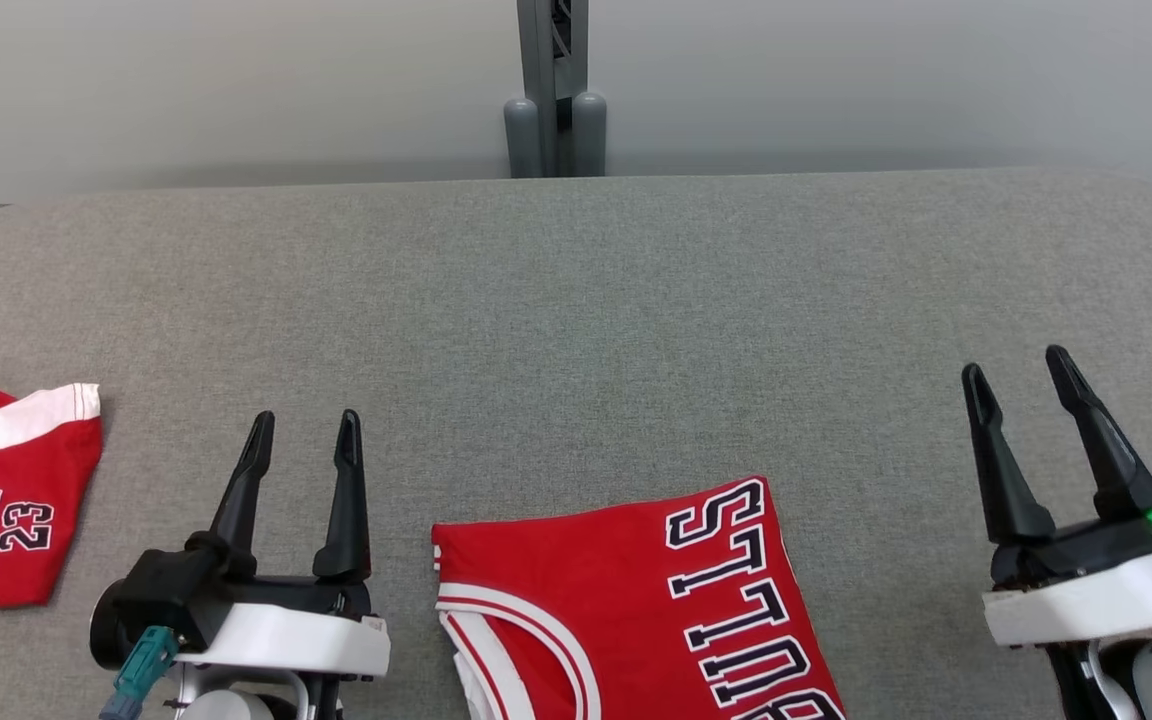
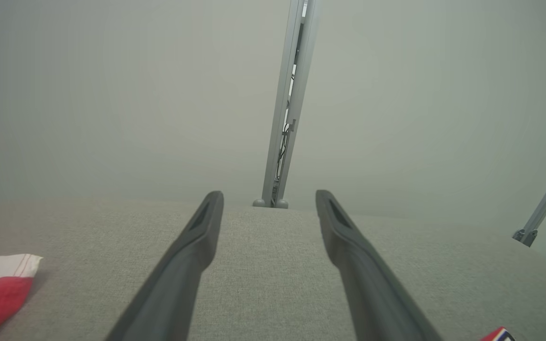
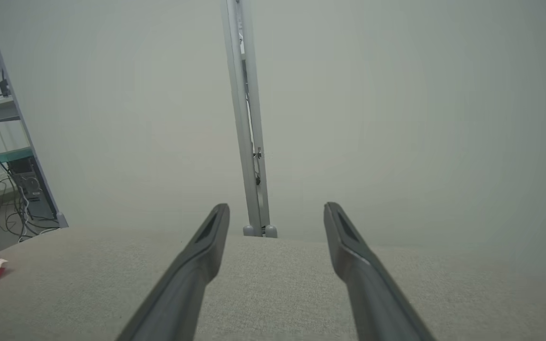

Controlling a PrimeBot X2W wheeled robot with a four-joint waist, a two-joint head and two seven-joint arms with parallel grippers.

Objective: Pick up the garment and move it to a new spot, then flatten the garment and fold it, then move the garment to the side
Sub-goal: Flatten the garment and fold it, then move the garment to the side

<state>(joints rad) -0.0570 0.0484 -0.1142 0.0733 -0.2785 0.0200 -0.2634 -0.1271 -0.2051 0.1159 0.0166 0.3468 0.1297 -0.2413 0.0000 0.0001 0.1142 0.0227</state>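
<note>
Two red garments on desk: jersey centre, second garment left | two grippers: left gripper spread, right gripper spread

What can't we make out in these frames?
- jersey: head view, bottom edge cuts off its near part; fold state unclear.
- second red garment: head view, left edge cuts it off; type unclear.
- shelf clutter: right wrist view, too small and blurred to identify.

- Jersey: lower part and last letters cut off at the bottom edge.
- Shorts, left of the jersey: cut off at the left edge.
- Post, beyond the jersey: top cut off.
</note>
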